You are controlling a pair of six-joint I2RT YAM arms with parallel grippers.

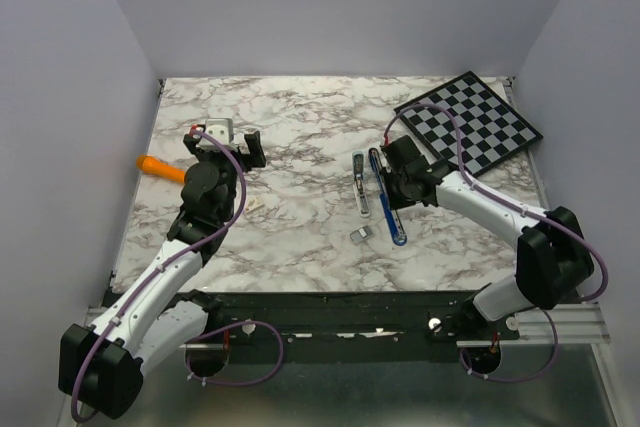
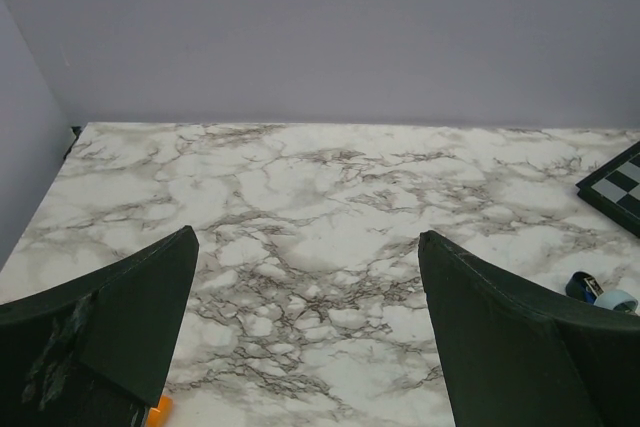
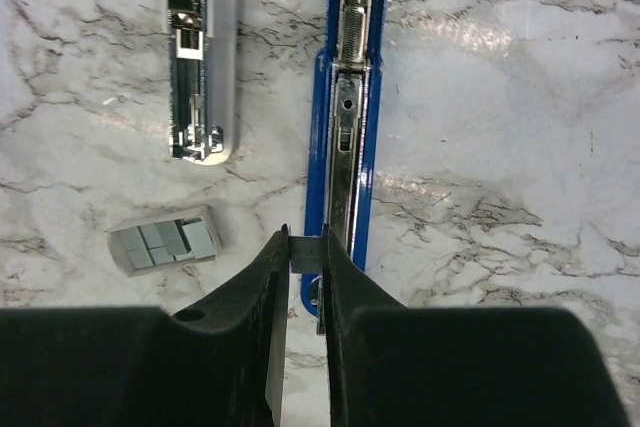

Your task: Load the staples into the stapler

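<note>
At the far left a thick orange object (image 1: 160, 167) lies on the marble worktop (image 1: 300, 117), apart from the job. The left tool (image 2: 307, 237) hangs over bare marble with its fingers spread wide, holding nothing. Towards the middle, a small whitish holder (image 3: 115, 247) has a few flat grey blocks (image 3: 170, 240) in it. Beside it the stapler (image 3: 345, 97) lies folded open, its metal channel showing a spring and pusher. The right tool (image 3: 306, 239) is closed on a short strip of staples (image 3: 306, 255), just above the near end of the blue base. The pinch is on thin edges, so the strip may tilt or slip. Nothing steadies the stapler, so a push could slide it
</note>
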